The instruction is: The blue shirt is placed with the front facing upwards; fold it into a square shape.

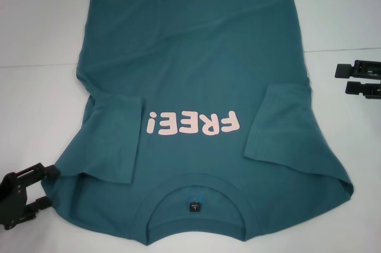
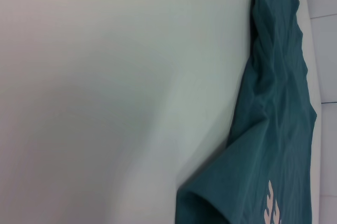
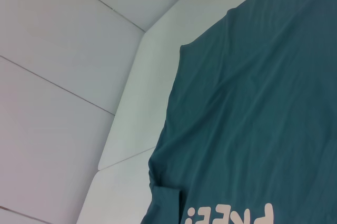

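The blue shirt (image 1: 196, 68) lies flat on the white table (image 1: 36, 38), front up, with its collar (image 1: 156, 212) nearest me and the hem at the far side. The pink "FREE!" print (image 1: 193, 123) reads upside down from my head view. Both short sleeves (image 1: 116, 140) (image 1: 280, 128) are folded inward onto the chest. My left gripper (image 1: 49, 186) stands open just off the shirt's near left corner, holding nothing. My right gripper (image 1: 342, 80) stands open beside the shirt's right edge, clear of the cloth. The wrist views show the shirt (image 2: 279, 129) (image 3: 263, 103) from each side.
Bare white tabletop (image 2: 105, 76) runs along both sides of the shirt. Seams between white panels (image 3: 68, 92) show beyond the table's far edge in the right wrist view.
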`<action>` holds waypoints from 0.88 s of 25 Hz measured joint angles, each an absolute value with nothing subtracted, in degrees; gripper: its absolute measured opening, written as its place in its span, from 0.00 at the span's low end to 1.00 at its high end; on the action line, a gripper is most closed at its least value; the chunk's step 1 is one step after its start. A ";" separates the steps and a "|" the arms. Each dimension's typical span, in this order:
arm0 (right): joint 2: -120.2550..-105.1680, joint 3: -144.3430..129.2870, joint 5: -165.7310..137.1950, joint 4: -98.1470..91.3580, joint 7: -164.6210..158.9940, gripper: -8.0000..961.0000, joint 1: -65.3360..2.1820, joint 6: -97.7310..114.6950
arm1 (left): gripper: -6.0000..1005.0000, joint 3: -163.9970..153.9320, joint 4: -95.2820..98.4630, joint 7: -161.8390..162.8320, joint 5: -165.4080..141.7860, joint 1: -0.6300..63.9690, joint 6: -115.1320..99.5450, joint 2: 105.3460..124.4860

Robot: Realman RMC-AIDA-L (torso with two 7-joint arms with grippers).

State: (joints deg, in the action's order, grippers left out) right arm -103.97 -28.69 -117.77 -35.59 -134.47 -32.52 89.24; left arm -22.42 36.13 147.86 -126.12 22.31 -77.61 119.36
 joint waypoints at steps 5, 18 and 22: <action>-103.97 -28.43 -117.88 -35.59 -134.48 0.85 -32.46 89.36 | 0.82 -22.04 36.63 147.88 -126.12 22.00 -77.52 119.26; -103.97 -28.36 -117.77 -35.59 -134.47 0.85 -32.36 89.40 | 0.82 -22.36 36.87 147.79 -126.12 21.88 -76.85 119.18; -103.97 -28.31 -117.76 -35.59 -134.48 0.85 -32.31 89.48 | 0.82 -22.54 36.69 147.71 -126.12 22.16 -77.04 119.28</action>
